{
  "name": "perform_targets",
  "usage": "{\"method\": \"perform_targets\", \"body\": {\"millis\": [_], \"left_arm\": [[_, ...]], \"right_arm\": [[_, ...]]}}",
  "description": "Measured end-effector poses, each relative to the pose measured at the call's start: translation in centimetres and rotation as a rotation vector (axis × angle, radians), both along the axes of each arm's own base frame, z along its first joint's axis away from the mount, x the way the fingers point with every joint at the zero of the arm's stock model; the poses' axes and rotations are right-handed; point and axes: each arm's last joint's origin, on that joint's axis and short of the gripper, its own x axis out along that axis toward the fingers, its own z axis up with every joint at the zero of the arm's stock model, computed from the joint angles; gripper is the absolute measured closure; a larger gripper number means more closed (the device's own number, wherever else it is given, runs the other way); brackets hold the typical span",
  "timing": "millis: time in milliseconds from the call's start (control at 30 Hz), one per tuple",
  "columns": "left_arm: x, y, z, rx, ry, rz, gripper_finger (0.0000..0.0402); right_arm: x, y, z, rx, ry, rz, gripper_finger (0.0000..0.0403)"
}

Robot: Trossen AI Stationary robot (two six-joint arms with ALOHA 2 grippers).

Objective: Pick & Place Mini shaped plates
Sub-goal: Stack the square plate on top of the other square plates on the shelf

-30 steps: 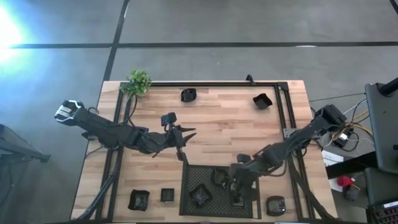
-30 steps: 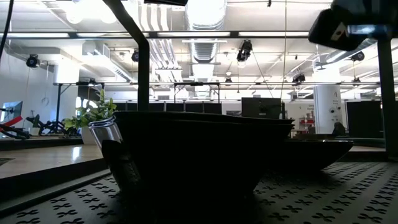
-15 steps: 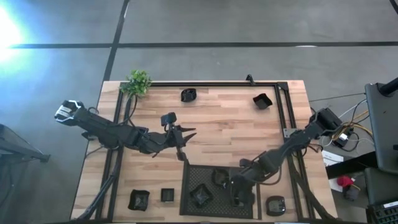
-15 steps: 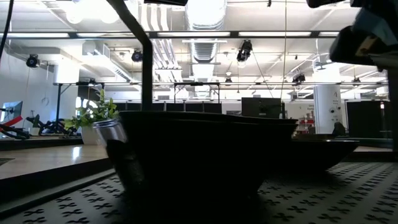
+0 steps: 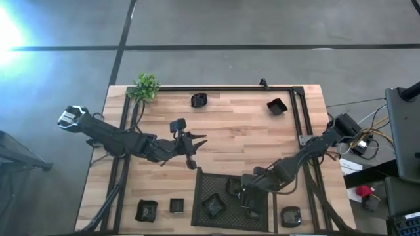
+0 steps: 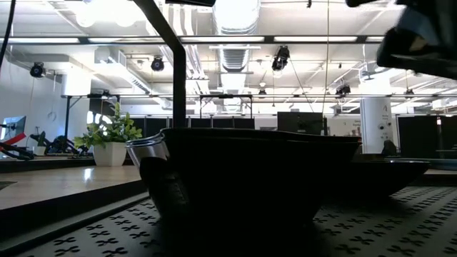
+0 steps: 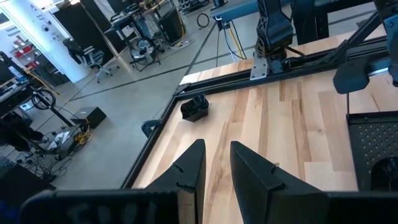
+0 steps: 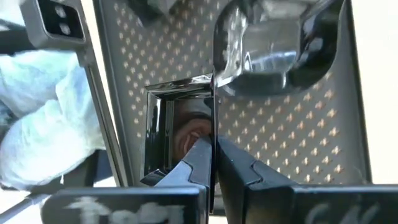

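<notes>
One square plate (image 8: 177,127) upright, edge-gripped.

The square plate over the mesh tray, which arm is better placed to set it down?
Right. The right gripper is pinching the square plate's rim above the mesh tray; the left gripper is mid-table, empty.

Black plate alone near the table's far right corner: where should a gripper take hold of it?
Probably pinch its raised rim from straight above, one finger inside, one outside: the plate is shallow and sits alone on the table. The right gripper pinches a square plate in the tray that way; the left gripper waits mid-table.
</notes>
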Motion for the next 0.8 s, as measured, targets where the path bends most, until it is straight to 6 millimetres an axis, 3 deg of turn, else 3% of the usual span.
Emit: {"method": "perform_targets", "body": {"millis": [533,800], "left_arm": [[0.0,0.0,0.0,-0.001,0.000,0.000,0.0331],[0.0,0.0,0.0,-0.003,-0.001,0.001,0.0331]], "right_arm": [[-0.1,-0.2,-0.2,-0.093,-0.020,-0.063,0.0390],[0.5,0.1,-2.1,-0.155,0.012,-0.021,0.0390]]}}
